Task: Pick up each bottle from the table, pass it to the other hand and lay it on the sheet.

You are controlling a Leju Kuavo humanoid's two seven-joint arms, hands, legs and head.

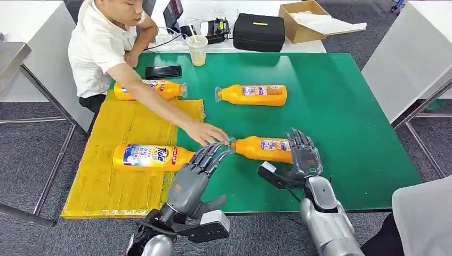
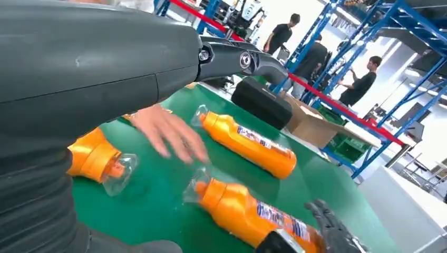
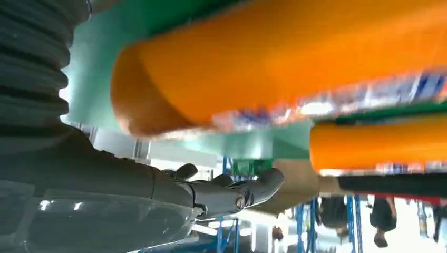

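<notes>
A green table (image 1: pixel 341 106) carries a crinkled yellow sheet (image 1: pixel 122 176); the left wrist view adds blue racks and people behind. The smooth orange bottle (image 1: pixel 264 148) lies just beyond the right hand (image 1: pixel 304 154), whose fingers are spread by its base. The left hand (image 1: pixel 194 173) is spread, its fingertips near a person's hand (image 1: pixel 205 132) at the cap.

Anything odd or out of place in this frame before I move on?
Yes: a person's hand reaches across the table to the cap end of the near bottle, between the robot's left hand and right hand. Nothing looks spilled or damaged.
</notes>
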